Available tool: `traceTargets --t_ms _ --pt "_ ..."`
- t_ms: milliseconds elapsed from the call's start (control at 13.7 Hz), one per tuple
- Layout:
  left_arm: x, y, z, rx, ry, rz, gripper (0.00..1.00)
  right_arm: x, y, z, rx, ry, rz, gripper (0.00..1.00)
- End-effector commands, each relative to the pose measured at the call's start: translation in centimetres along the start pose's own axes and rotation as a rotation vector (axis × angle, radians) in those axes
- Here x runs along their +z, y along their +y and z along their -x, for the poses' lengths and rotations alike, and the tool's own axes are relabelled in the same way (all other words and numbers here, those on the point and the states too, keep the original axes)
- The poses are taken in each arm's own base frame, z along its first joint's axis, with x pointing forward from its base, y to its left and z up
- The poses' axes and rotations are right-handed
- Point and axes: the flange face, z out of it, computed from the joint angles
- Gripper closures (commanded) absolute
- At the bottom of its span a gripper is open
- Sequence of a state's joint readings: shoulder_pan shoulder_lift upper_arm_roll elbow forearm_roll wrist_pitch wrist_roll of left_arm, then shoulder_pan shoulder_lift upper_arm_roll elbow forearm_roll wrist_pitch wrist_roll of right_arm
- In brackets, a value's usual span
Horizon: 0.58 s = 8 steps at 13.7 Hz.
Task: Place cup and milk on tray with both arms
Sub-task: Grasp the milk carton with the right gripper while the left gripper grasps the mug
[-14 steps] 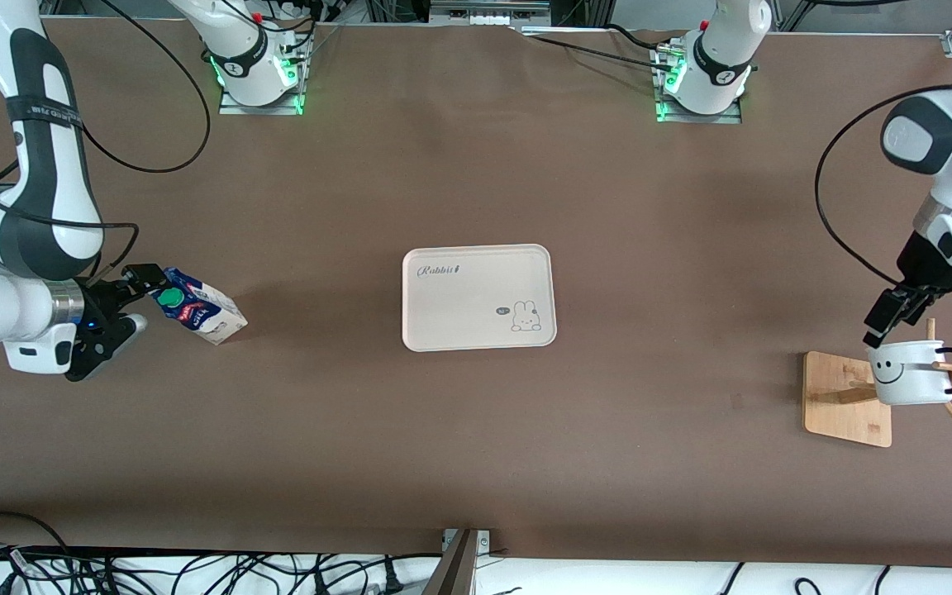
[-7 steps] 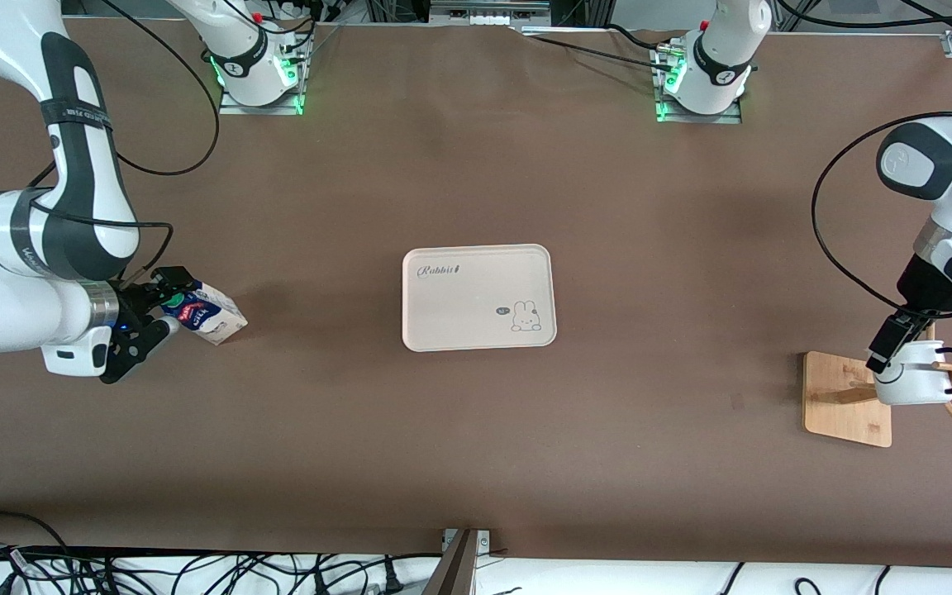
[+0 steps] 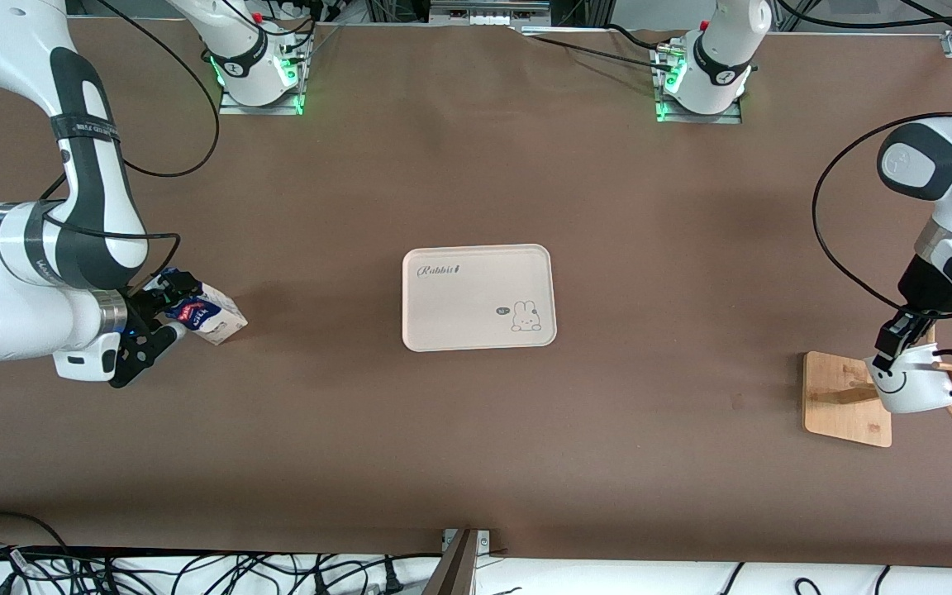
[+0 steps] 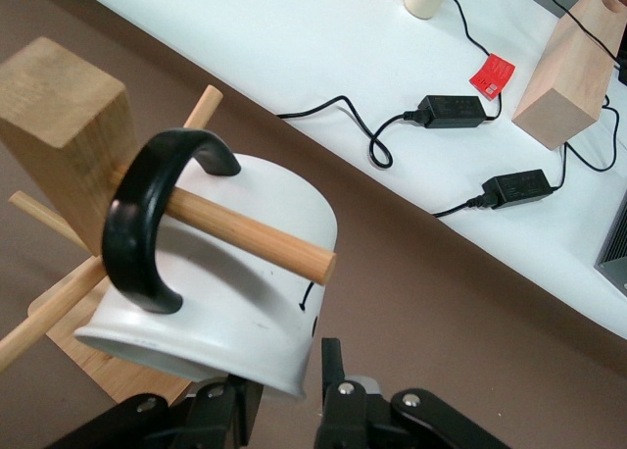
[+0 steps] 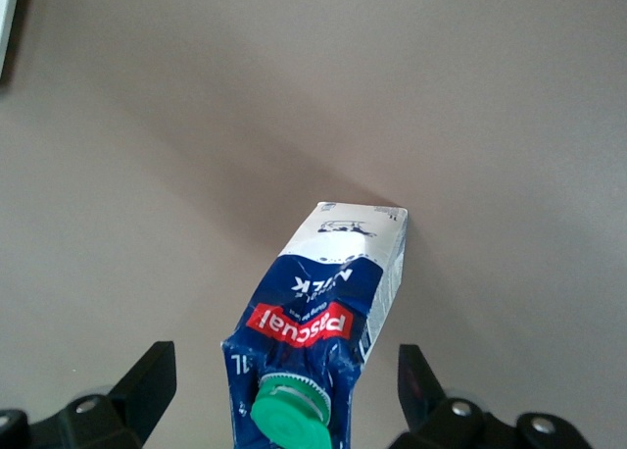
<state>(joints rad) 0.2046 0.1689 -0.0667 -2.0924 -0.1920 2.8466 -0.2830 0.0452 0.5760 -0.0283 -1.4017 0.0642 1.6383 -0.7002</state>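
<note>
From the right arm's end of the table: the right gripper [image 3: 164,316], jaws spread wide either side of the standing milk [image 3: 210,315]; the bare tray [image 3: 478,297] mid-table; the left gripper [image 3: 894,345], jaws seemingly pinching the rim of the cup [image 3: 911,386], which hangs by its handle on the wooden mug rack [image 3: 844,399]

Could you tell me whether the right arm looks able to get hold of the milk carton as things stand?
Probably yes. The right gripper is open, one finger on each side of the top of the milk, with nothing between them. The carton stands alone on the table.
</note>
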Motion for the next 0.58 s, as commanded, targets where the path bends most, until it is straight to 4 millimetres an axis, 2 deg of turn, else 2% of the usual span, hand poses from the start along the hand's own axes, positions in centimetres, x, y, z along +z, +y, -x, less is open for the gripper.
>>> traceTargets --t_ms 0,146,219,291,510 --pt "-0.4 0.0 -0.4 0.018 0.000 0.010 0.79 -0.1 0.5 0.5 0.012 -0.002 -0.004 0.00" --pt "-0.9 0.0 -0.2 0.024 -0.005 0.009 0.82 0.1 0.9 1.2 0.021 -0.019 -0.020 0.00" --pt "-1.3 0.2 -0.2 0.026 -0.013 0.009 0.87 0.3 1.1 1.7 0.025 -0.033 -0.032 0.00" --pt "-1.6 0.4 0.0 0.044 -0.040 0.006 1.00 0.3 1.1 2.0 0.023 -0.048 -0.038 0.00" --pt "-3.8 2.8 0.6 0.143 -0.095 0.016 1.00 0.6 1.4 2.5 0.015 -0.081 -0.033 0.00"
